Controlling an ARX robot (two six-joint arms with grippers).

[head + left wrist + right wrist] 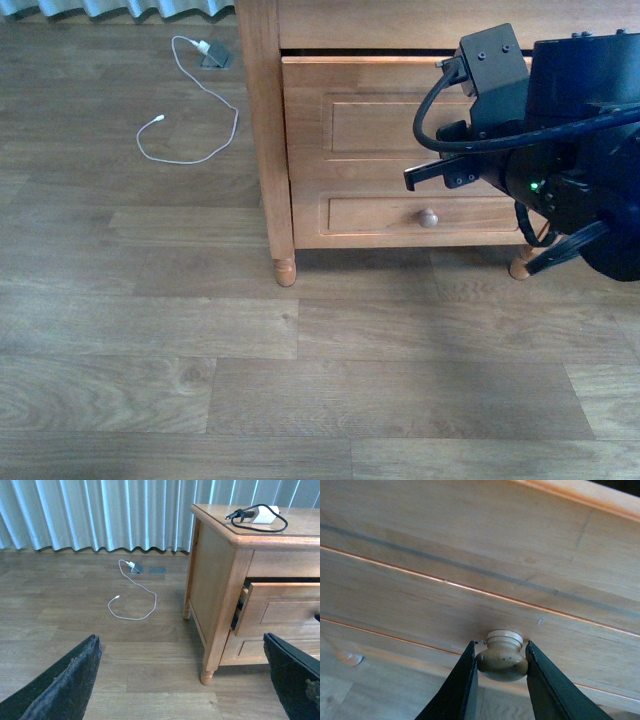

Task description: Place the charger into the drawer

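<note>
1. Slip: the right gripper [500, 649] holds the drawer [400, 125] only by its round knob [503, 659]. A smooth ball gives little purchase, so a pull off the drawer's line could let the fingers slide off the front.
2. Jam: the drawer stands only slightly out of the cabinet [215, 590] (a dark gap shows along its top edge). A skewed or lifting pull may bind it in its runners, or drag the whole cabinet on its legs.
3. Opening: as it stands, I judge the gap too narrow for the charger [265, 514] to go in, so the drawer must come much further out.
4. Charger: it lies on the cabinet top, above the drawer, with its black cable in a loop. Neither arm touches it, and a jolt to the cabinet could shift it toward the edge.
5. Right hand: nearly closed, its 2 fingers pressed on opposite sides of the knob, gripping it.
6. Left gripper [180, 640]: spread wide and holding nothing, well apart from the cabinet and from the white cable [131, 597] on the far floor.
</note>
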